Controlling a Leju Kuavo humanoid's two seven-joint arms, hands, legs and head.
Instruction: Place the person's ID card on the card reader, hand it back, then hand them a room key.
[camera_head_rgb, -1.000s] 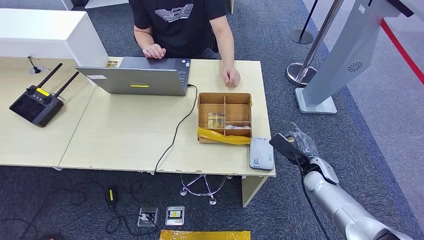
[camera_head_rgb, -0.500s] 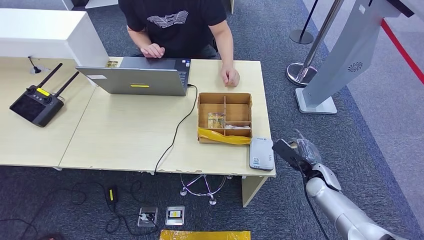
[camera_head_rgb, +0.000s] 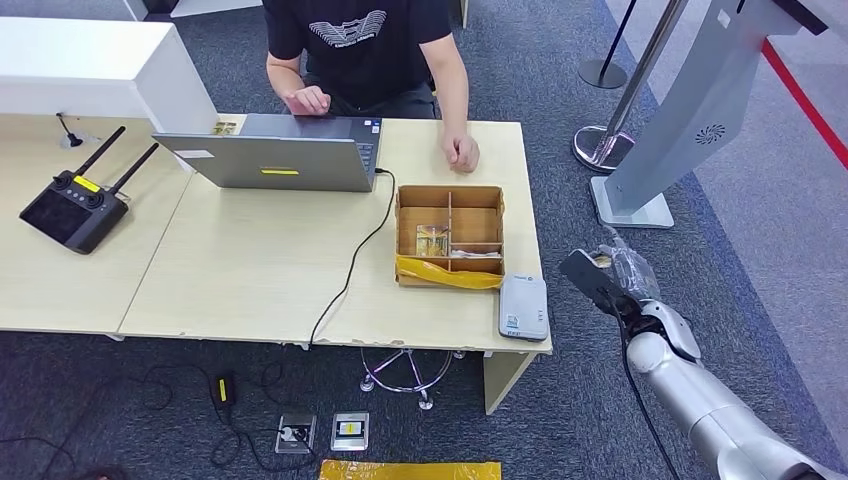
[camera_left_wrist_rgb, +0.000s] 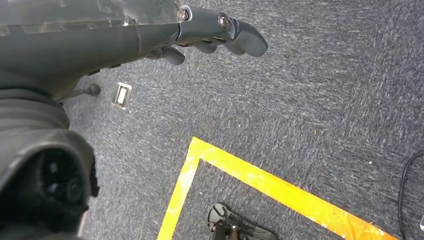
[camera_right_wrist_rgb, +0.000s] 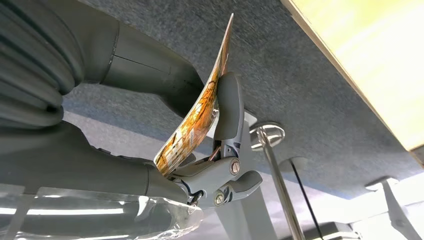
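Here right hand (camera_head_rgb: 622, 282) pinches card (camera_right_wrist_rgb: 200, 107).

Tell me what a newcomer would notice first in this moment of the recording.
Most striking is the right hand off the table's right end, pinching a bent orange card between thumb and finger. Next comes the grey card reader at the table's near right corner, just in front of the compartmented wooden box. Across the table a person in a black shirt rests a hand on a laptop.
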